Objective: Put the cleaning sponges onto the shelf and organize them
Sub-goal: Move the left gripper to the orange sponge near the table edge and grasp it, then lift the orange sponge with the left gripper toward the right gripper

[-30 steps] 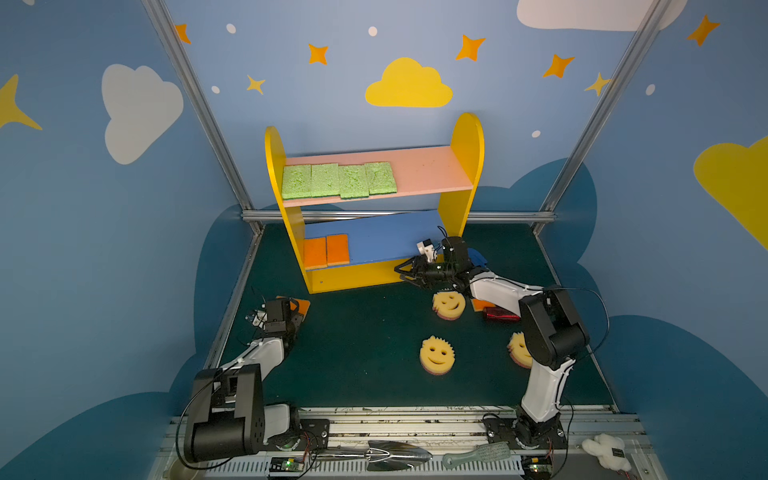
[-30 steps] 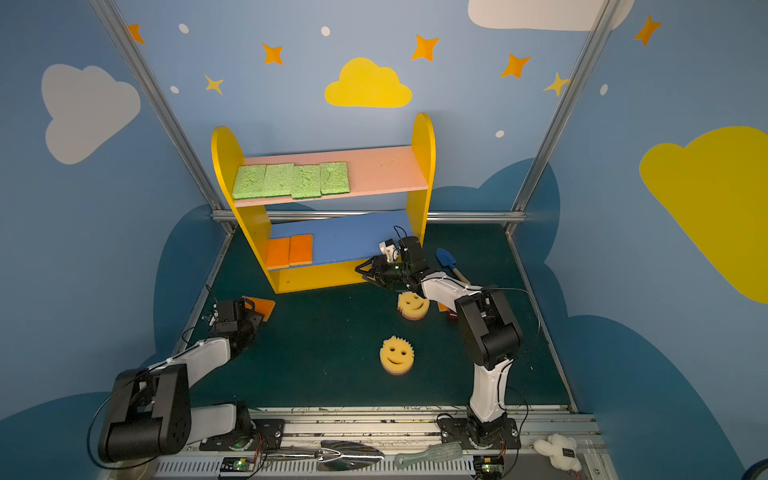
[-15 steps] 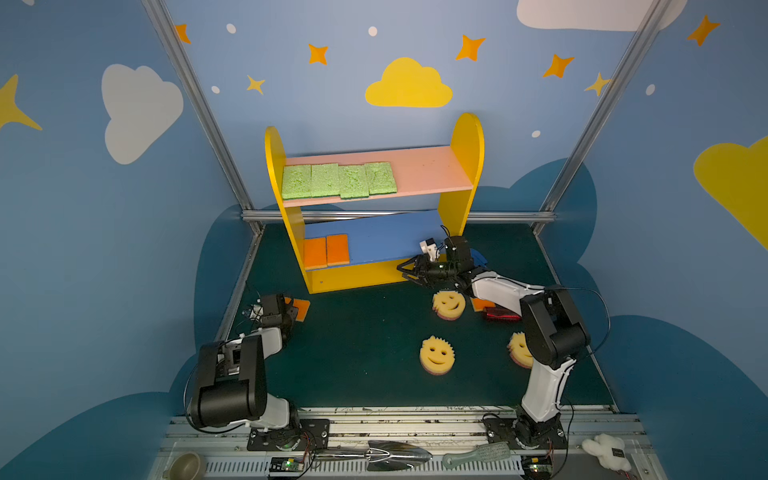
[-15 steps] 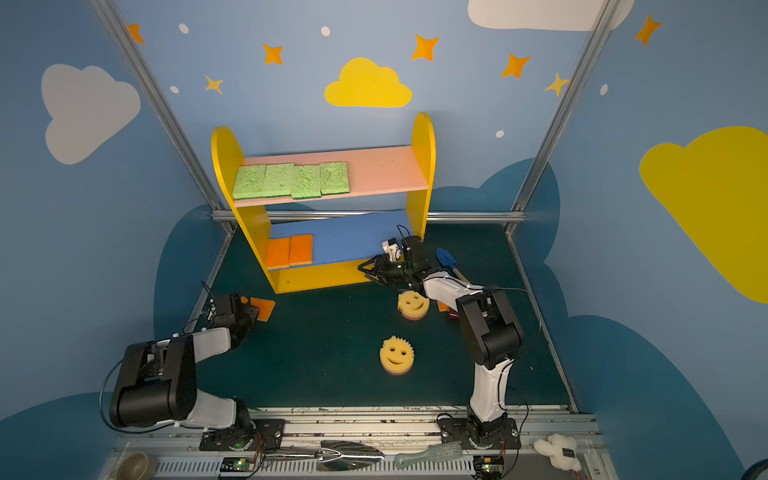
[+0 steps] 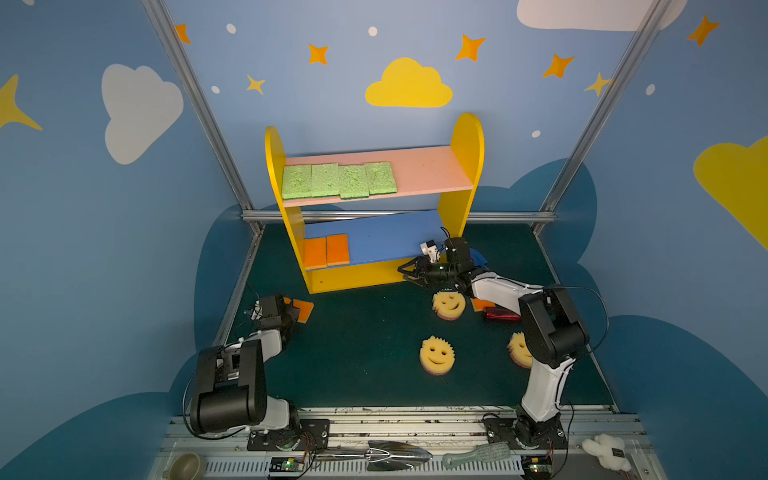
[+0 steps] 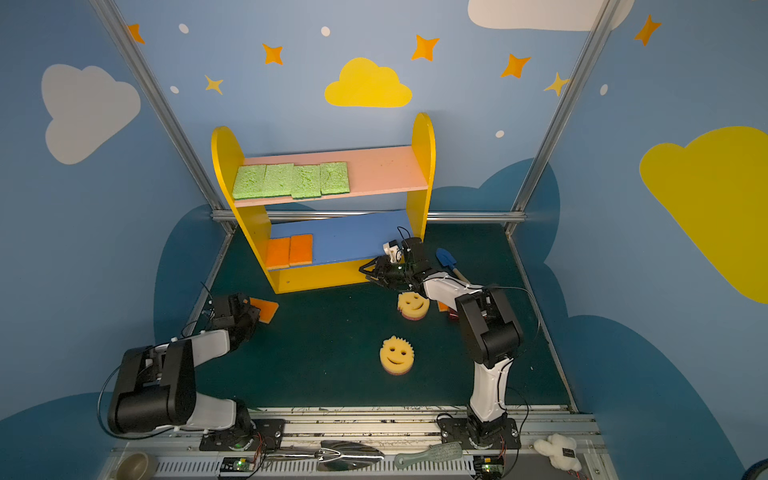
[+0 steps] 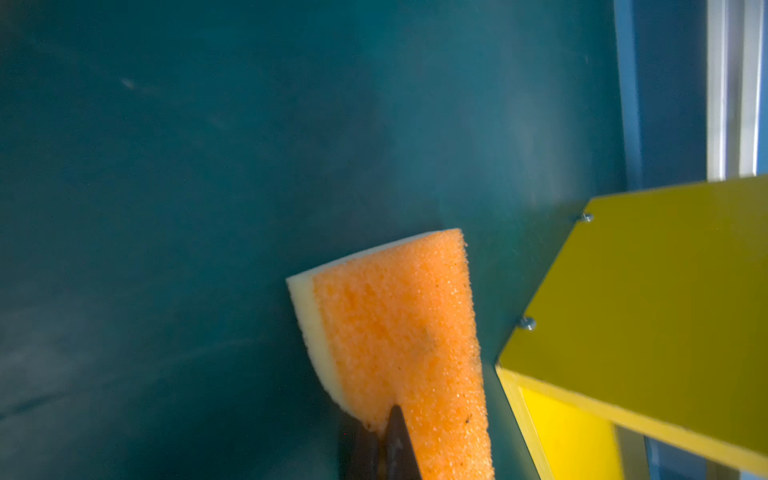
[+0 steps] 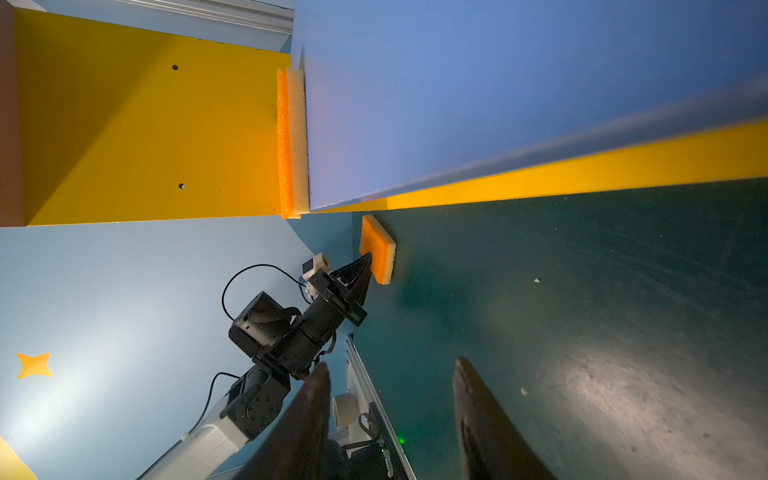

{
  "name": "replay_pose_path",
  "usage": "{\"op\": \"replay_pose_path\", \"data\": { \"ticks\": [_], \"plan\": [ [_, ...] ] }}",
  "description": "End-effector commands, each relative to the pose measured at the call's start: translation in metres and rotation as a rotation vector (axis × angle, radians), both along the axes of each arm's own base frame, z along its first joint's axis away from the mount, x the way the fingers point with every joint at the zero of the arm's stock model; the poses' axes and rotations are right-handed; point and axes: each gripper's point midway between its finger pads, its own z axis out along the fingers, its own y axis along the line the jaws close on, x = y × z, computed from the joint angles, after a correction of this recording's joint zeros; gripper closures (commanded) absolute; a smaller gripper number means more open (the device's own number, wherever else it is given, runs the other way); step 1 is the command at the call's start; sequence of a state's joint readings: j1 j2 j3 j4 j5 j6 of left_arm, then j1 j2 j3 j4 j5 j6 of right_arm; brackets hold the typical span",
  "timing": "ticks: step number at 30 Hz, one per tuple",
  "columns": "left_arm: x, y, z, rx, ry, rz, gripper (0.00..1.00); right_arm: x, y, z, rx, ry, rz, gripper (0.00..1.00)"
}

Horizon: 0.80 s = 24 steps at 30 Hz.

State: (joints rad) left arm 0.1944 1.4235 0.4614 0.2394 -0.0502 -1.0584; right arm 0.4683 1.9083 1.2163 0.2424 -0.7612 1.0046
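Left wrist view shows the left gripper (image 5: 294,312) pinching an orange-topped sponge (image 7: 399,332) off the left front corner of the shelf (image 5: 467,137). The grasp looks done; next it needs lifting onto the blue lower board (image 5: 386,239), beside the two orange sponges (image 5: 326,251) there. Open-jawed and empty, the right gripper (image 5: 409,272) hangs before the shelf's right end.

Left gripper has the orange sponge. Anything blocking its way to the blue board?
Nothing visible: bare floor lies between the orange sponge and the blue board; the right gripper sits by its far end.
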Motion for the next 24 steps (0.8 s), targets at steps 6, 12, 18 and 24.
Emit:
{"op": "replay_pose_path", "data": {
  "ticks": [6,12,18,24],
  "plan": [
    [-0.006,-0.034,0.016,-0.047,-0.043,-0.210,0.97,-0.017,-0.006,0.010,-0.018,-0.026,0.012,0.50],
    [-0.013,-0.062,0.034,-0.105,-0.112,-0.339,0.97,-0.036,-0.011,0.011,-0.037,-0.018,0.047,0.49],
    [-0.037,-0.086,0.052,-0.112,-0.166,-0.435,0.97,-0.059,-0.011,0.019,-0.013,-0.045,0.119,0.44],
    [-0.060,-0.129,0.066,-0.144,-0.216,-0.570,0.97,-0.088,-0.007,0.029,0.021,-0.086,0.203,0.39]
  ]
}}
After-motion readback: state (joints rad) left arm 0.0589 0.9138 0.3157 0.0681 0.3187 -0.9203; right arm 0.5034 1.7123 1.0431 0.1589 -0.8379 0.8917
